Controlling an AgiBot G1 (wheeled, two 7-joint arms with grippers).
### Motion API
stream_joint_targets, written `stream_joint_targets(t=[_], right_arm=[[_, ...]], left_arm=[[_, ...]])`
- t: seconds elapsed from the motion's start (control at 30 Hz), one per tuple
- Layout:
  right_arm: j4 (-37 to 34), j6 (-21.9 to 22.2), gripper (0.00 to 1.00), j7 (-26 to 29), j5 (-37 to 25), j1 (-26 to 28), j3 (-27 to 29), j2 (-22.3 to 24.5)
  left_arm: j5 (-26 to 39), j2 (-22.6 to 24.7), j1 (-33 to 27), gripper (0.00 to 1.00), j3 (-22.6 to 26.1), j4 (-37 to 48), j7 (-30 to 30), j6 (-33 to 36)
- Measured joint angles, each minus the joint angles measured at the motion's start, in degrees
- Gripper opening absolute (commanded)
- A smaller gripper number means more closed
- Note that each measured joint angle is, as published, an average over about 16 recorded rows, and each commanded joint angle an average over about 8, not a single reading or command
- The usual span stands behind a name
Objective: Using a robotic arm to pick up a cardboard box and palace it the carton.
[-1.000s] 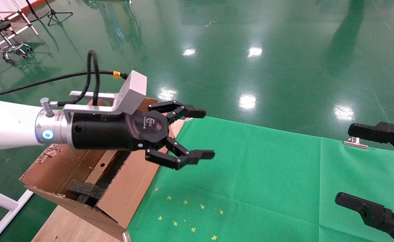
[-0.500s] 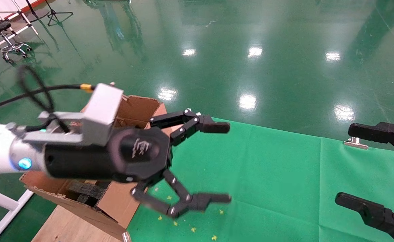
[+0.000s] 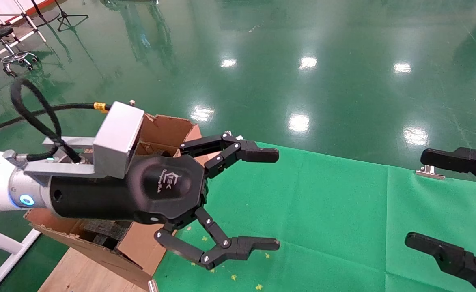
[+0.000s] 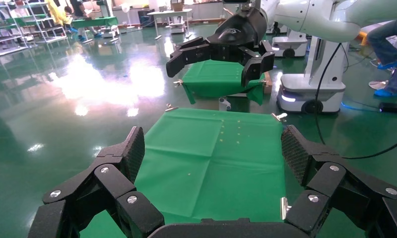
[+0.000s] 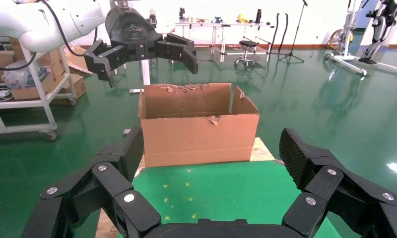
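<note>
My left gripper (image 3: 276, 198), on the white arm with the silver wrist, hangs open and empty above the left part of the green cloth (image 3: 323, 202), just right of the carton (image 3: 164, 125). The carton is large and brown with upright torn flaps, and black foam (image 3: 104, 229) shows inside it. The right wrist view shows the carton's long side (image 5: 199, 124) with my left gripper (image 5: 142, 47) above it. My right gripper (image 3: 416, 198) is open and empty at the cloth's right edge. The small cardboard box is not on the green cloth.
Yellow star marks (image 3: 233, 277) dot the cloth near its front left. A metal clip (image 3: 429, 173) holds the cloth's far right edge. The carton stands on a wooden board (image 3: 83, 275). A stool (image 3: 2, 44) and stands are far back left on the green floor.
My left gripper has come away from above the carton towards the camera and higher over the cloth, and its fingers have stayed wide open. The right gripper has not moved.
</note>
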Motion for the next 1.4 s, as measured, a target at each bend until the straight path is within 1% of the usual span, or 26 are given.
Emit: stream_joint_targets(t=[1.4], right_arm=[[0.00,0.00,1.00,0.00,0.01,0.00,0.00,0.00]], left_arm=[[0.93,0.00,-0.84,1.00,0.74,0.81,-0.25,-0.28]])
